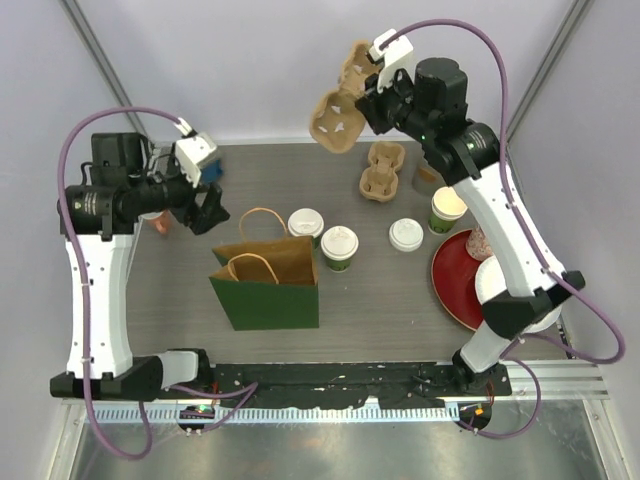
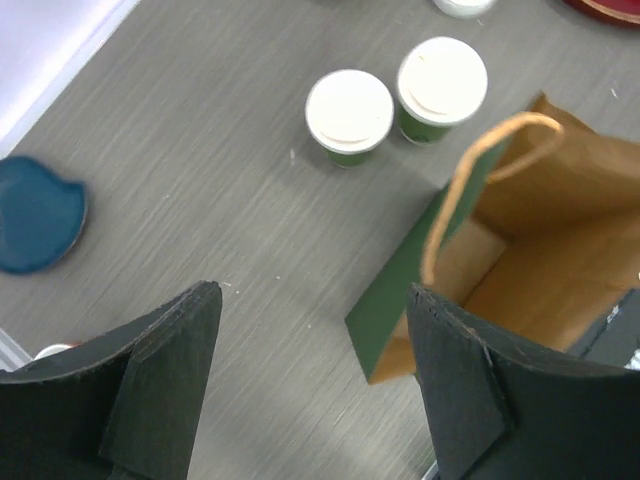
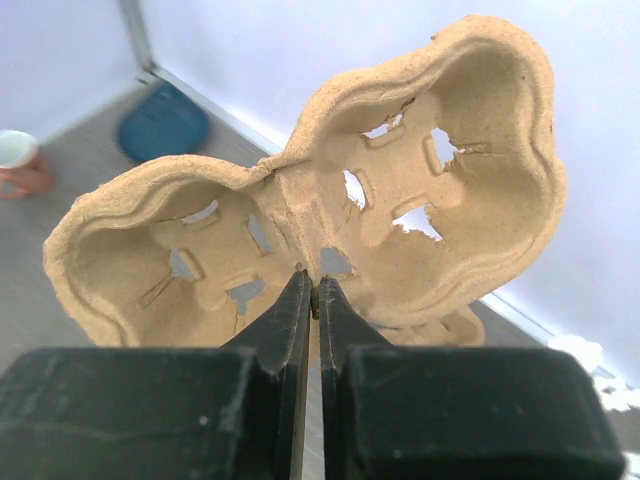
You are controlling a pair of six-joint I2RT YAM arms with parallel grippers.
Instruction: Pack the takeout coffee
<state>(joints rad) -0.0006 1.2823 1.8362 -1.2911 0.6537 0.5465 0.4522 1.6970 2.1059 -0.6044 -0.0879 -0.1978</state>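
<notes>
Two small dark-green cups with white lids stand mid-table, just behind an open green paper bag. They also show in the left wrist view, with the bag to their right. My left gripper is open and empty, above the table left of the bag. My right gripper is shut on the middle ridge of a brown pulp cup carrier, held high over the back of the table.
A second pulp carrier lies at the back. A loose white lid, a stack of lidless green cups and a red plate are on the right. A blue disc and a reddish mug are at the left.
</notes>
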